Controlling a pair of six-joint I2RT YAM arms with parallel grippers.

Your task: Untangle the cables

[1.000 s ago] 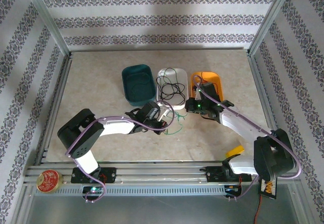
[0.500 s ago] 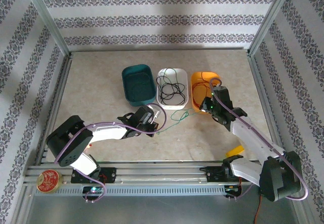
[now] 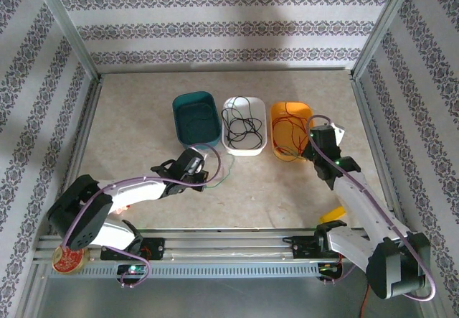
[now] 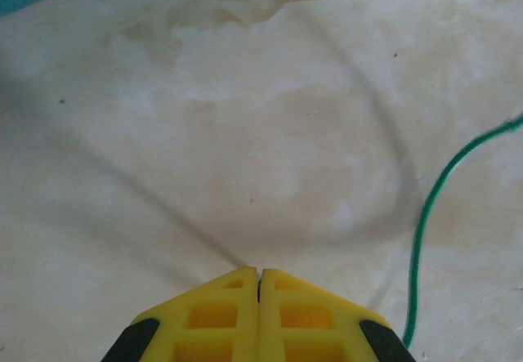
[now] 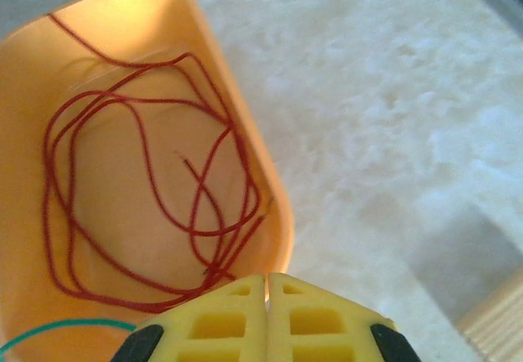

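My left gripper [image 3: 201, 176] [image 4: 259, 274] is low over the tabletop in front of the teal tray [image 3: 193, 120], jaws pressed together on a green cable [image 4: 425, 215] that curves away to the right. My right gripper [image 3: 310, 150] [image 5: 267, 278] is shut at the near rim of the orange tray [image 5: 282, 215] [image 3: 283, 108]. A green cable strand [image 5: 65, 324] runs in under its left finger. A red cable [image 5: 147, 174] [image 3: 290, 128] lies looped inside the orange tray. A black cable [image 3: 240, 125] is coiled in the white tray [image 3: 244, 151].
The three trays stand side by side in mid-table. A yellow object [image 3: 330, 214] lies near the right arm's base, and a red roll [image 3: 69, 255] sits on the front rail at the left. Metal frame posts border the table.
The left gripper has drawn back to the left. The right gripper has moved right, from beside the white tray to the orange tray's near rim.
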